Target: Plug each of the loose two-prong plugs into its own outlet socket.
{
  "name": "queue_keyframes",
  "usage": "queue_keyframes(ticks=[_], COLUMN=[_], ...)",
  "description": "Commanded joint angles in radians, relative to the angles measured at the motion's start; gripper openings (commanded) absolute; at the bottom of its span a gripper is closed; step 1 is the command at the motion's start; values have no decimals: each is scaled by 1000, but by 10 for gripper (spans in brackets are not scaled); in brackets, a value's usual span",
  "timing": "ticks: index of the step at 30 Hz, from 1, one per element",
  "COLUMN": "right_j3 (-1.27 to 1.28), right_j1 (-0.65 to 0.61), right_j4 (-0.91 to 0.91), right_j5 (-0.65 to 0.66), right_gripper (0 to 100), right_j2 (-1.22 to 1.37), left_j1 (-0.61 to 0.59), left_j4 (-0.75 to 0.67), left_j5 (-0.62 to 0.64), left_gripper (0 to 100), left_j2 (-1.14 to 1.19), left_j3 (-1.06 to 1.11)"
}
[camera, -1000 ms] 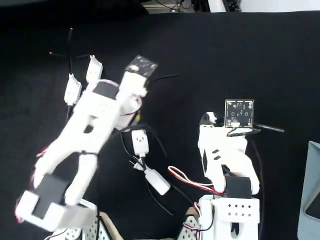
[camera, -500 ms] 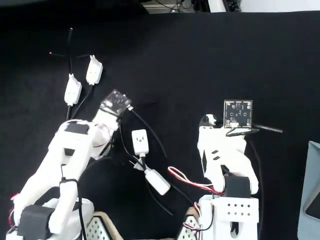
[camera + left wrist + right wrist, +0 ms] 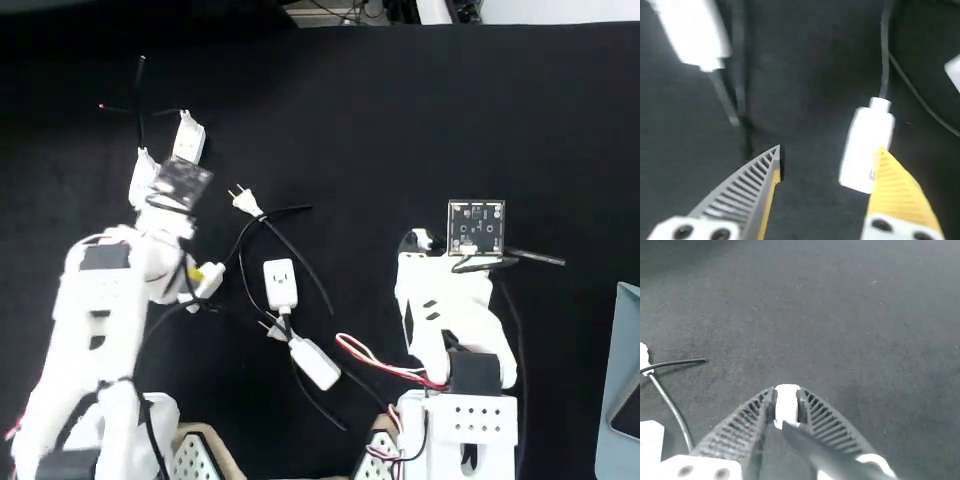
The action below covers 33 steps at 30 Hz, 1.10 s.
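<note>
My left gripper is open, low over the mat at the far left. A white oblong plug body on a black cord lies just inside its yellow finger. A second white body lies farther off. From above these are the two white pieces beside my left arm. A loose two-prong plug lies mid-table, near a white outlet socket. My right gripper is shut on a small white plug and stands at centre right.
A white adapter with a plug at its end lies below the socket. Black cords loop across the middle. A black cord end lies near my right gripper. A grey box sits at the right edge.
My left arm has swung from the table's middle to the far left, uncovering the loose two-prong plug. The right arm has not moved.
</note>
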Motion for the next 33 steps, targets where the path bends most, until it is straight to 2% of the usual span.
queue_keyframes(ticks=[1, 4, 9, 12, 15, 18, 23, 29, 33], right_j3=[-8, -8, -8, -8, -8, -8, -8, -8, -8], right_j1=[-2, -2, -2, -2, -2, -2, -2, -2, -2], right_j4=[-5, -5, 0, 2, 2, 0, 0, 2, 2], right_j5=[3, 3, 3, 3, 3, 2, 2, 2, 2], right_gripper=[13, 13, 13, 13, 13, 13, 13, 13, 13], right_j2=[-10, -10, -10, -10, -10, -10, -10, -10, -10], left_j1=[-76, -65, -44, -44, -36, -2, 90, 220, 197], left_j4=[12, -14, -157, -193, -187, -120, -11, -2, 6], left_j5=[-6, -8, -5, -5, -5, -5, 75, 78, 80], left_gripper=[285, 285, 285, 285, 285, 285, 285, 285, 285], left_j2=[-155, -157, -104, -63, -49, -78, -215, -405, -522], left_j3=[-44, 16, 139, 162, 173, 177, 189, 357, 397])
